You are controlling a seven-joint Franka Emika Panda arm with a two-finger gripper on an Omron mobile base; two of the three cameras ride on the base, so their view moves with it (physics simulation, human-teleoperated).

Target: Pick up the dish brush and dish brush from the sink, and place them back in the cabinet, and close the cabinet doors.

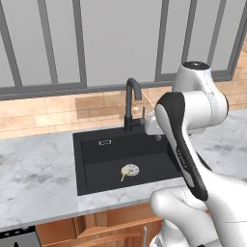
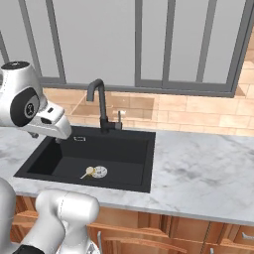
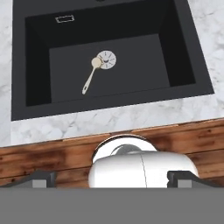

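Observation:
A small tan dish brush (image 3: 90, 76) lies on the floor of the black sink (image 3: 35, 65), its head against a round white disc (image 3: 107, 59); I cannot tell whether that disc is a bristle head or the drain. The brush also appears as a tan handle (image 1: 125, 174) and as a tan head (image 2: 88, 172). My gripper (image 3: 111, 178) hangs high over the sink's front, open wide, with nothing between its fingertips (image 3: 40, 177). From the right base view the gripper (image 2: 45, 137) is above the sink's back left corner. The cabinet and the cabinet doors are in view.
A tall black curved faucet (image 1: 131, 102) stands behind the basin, near my hand. Marble counter (image 2: 198, 173) spreads to both sides. Low wooden drawer fronts (image 3: 52, 157) run under the counter edge. A grey-framed cabinet hangs on the back wall.

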